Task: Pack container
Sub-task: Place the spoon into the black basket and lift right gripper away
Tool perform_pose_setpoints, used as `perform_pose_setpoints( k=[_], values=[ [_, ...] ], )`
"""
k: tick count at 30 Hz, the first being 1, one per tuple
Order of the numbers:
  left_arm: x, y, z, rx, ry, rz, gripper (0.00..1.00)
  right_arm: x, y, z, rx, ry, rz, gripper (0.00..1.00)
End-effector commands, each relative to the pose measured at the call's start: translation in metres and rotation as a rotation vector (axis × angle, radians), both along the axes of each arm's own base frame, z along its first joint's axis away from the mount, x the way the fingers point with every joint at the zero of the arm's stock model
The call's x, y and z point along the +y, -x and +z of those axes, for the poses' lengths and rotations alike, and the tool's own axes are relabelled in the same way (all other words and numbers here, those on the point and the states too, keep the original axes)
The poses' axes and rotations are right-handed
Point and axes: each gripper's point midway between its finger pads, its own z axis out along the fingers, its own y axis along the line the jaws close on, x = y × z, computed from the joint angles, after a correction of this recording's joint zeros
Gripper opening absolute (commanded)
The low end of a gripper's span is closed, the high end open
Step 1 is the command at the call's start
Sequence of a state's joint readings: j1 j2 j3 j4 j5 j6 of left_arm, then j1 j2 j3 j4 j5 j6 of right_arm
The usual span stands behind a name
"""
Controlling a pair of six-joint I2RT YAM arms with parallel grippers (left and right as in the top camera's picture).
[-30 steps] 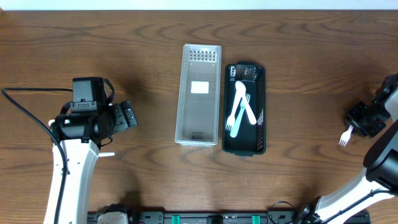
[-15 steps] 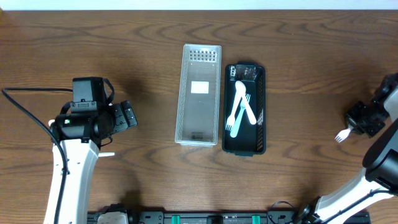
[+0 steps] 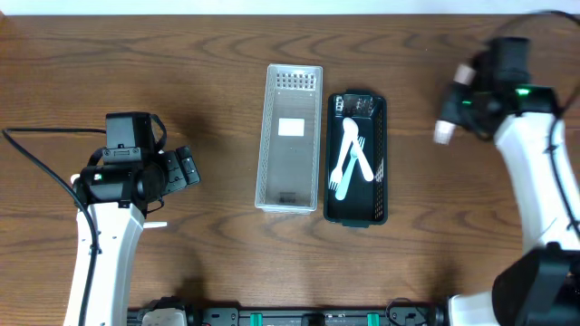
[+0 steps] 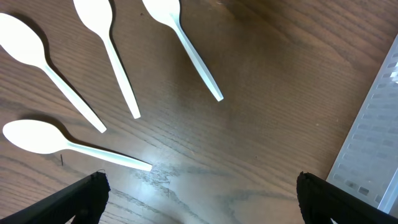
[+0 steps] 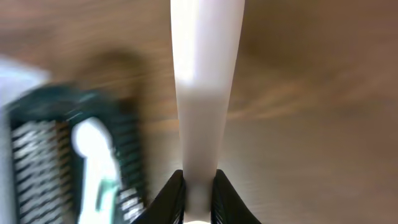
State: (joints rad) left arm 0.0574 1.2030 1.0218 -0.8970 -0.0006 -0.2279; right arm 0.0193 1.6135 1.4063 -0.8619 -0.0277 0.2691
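Note:
A black basket (image 3: pixel 381 154) at table centre holds white plastic cutlery (image 3: pixel 348 158); it shows blurred in the right wrist view (image 5: pixel 127 143). A clear basket (image 3: pixel 268 145) stands left of it, its corner in the left wrist view (image 4: pixel 373 143). My right gripper (image 3: pixel 450 120) is shut on a white fork (image 5: pixel 205 74), held above the table to the right of the black basket. My left gripper (image 3: pixel 186 168) is open at the left, above bare wood. Several white spoons (image 4: pixel 118 68) lie ahead of it in the left wrist view.
One white utensil end (image 3: pixel 156 225) shows beside the left arm. The left arm and its cable (image 3: pixel 36 158) take up the left side. The table's far edge runs along the top.
My right arm has swung from the table's right edge up and leftward with the white fork, to near the black basket. The left arm has not moved.

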Motion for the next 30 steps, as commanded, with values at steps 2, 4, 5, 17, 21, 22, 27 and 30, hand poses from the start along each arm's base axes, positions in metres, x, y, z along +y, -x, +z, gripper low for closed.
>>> perform_pose_setpoints(
  k=[2,4,5,17,21,22,27,30],
  values=[
    [0.003,-0.004,0.006,-0.012,-0.015,-0.007,0.98,0.062,0.01,-0.016,0.053,0.007,0.156,0.14],
    [0.003,-0.004,0.006,-0.012,-0.015,-0.007,0.98,0.086,0.015,-0.025,0.079,0.0,0.197,0.14],
    [0.003,-0.004,0.006,-0.012,-0.015,-0.007,0.98,0.095,0.017,-0.03,0.093,0.0,0.212,0.14],
    [0.003,-0.004,0.006,-0.012,-0.015,-0.007,0.98,0.14,0.035,-0.101,0.284,0.03,0.304,0.26],
    [0.003,-0.004,0.006,-0.012,-0.015,-0.007,0.98,0.14,0.028,-0.088,0.236,0.022,0.31,0.48],
    [0.003,-0.004,0.006,-0.011,-0.015,-0.007,0.98,0.14,0.025,-0.083,0.221,0.022,0.311,0.49],
    [0.003,-0.006,0.015,-0.03,-0.002,0.024,0.98,0.127,0.009,-0.034,0.1,0.014,0.285,0.51],
    [0.004,-0.017,0.042,-0.085,0.023,0.083,0.98,0.105,0.0,0.004,0.002,-0.003,0.227,0.63]
  ],
)
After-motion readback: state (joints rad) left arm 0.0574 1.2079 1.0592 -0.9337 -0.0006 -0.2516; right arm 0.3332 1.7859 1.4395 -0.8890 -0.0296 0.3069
